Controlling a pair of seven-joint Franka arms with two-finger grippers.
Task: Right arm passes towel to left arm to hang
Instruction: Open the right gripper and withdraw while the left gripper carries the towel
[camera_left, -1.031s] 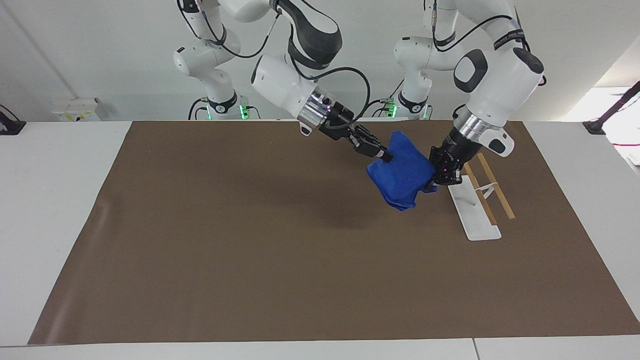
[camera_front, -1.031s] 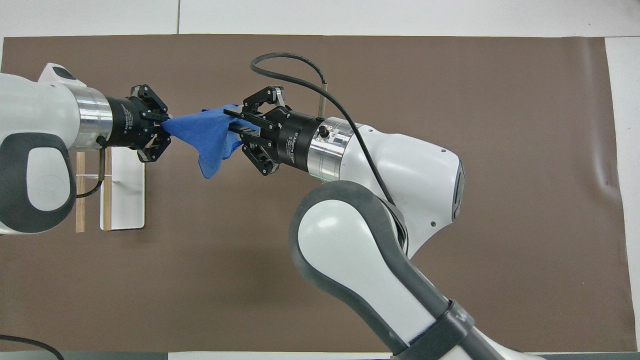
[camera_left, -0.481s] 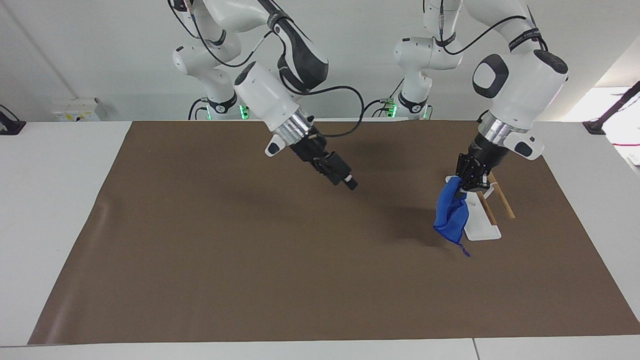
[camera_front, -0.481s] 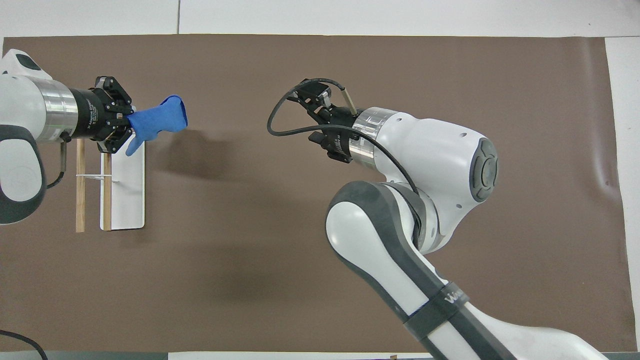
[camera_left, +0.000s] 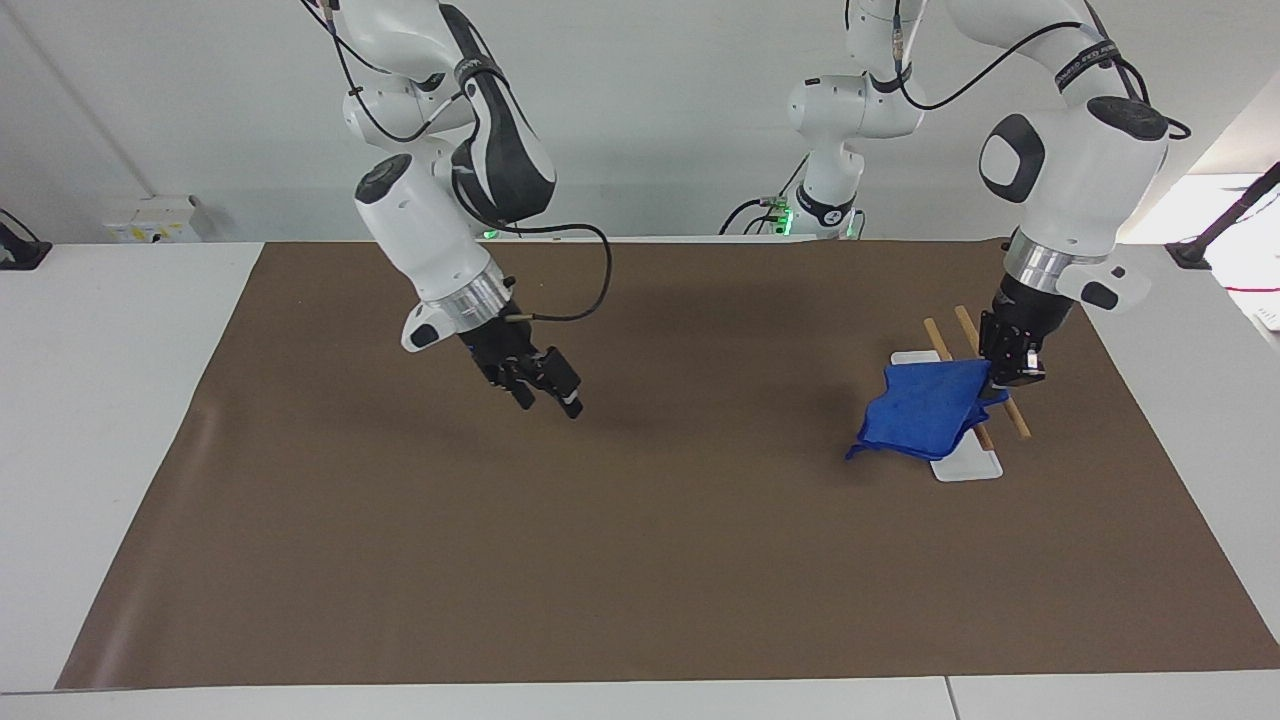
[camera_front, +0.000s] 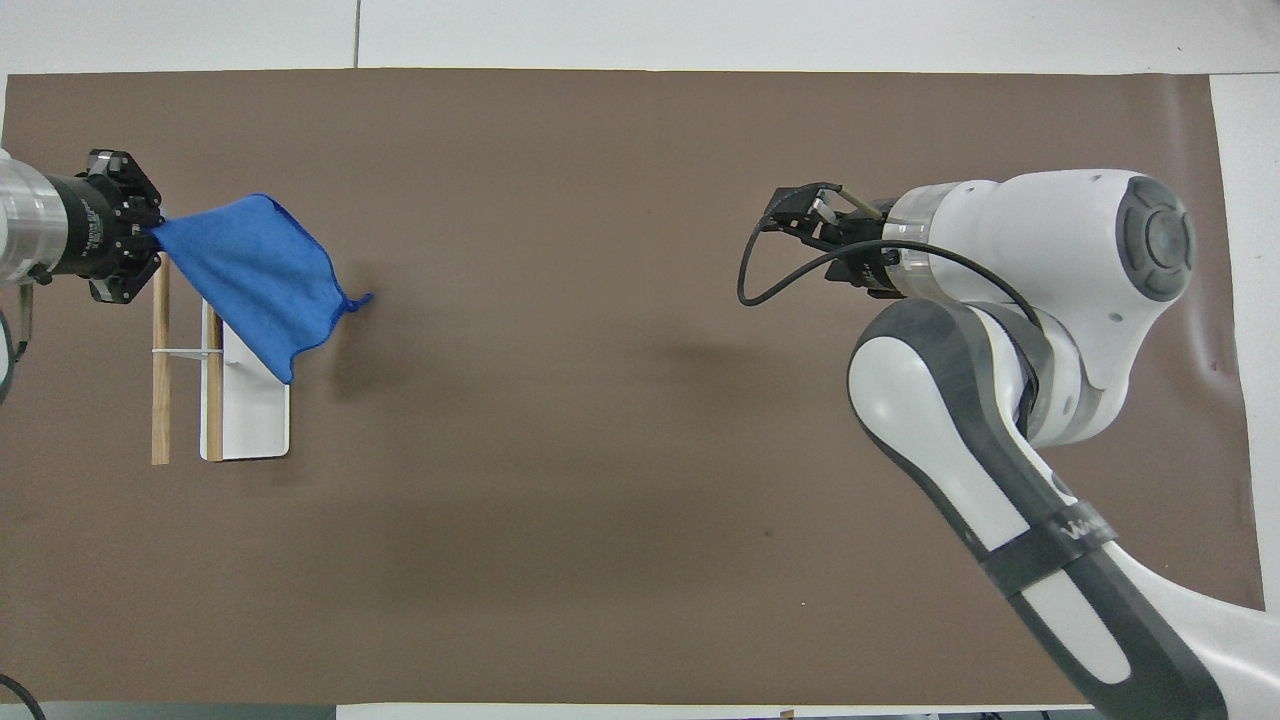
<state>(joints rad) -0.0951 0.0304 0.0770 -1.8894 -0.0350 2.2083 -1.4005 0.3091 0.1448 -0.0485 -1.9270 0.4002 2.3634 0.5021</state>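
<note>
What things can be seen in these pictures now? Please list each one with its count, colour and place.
towel: one, bright blue, held at one corner by the left gripper, spread over the rack.
rack: one, white base with two wooden rails, toward the left arm's end of the table.
mat: one, brown, covering most of the white table.
robot arms: two, white, reaching over the table.
left gripper: one, black, shut on the towel above the rack.
right gripper: one, black, open, empty, above the mat.

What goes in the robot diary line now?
left gripper: shut on bright blue cloth towel, over wooden rack | right gripper: open, empty
</note>
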